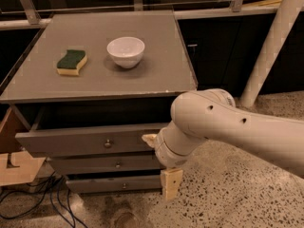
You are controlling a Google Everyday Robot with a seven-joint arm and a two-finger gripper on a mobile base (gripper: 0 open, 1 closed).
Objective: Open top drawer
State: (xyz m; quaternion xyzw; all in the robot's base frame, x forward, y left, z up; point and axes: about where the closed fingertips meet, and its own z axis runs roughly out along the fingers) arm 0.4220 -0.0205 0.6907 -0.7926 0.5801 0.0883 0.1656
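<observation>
Fig.: robot arm at grey cabinet, top drawer (71, 143) partly out.
Drawer sits just under tabletop (142, 75), dark gap above its front, knob (108, 143) at ctr. The gripper (170, 184) hangs by drawer's right end, pointing at floor; fully open. Sponge (71, 62) & white bowl (126, 52) on top.
</observation>
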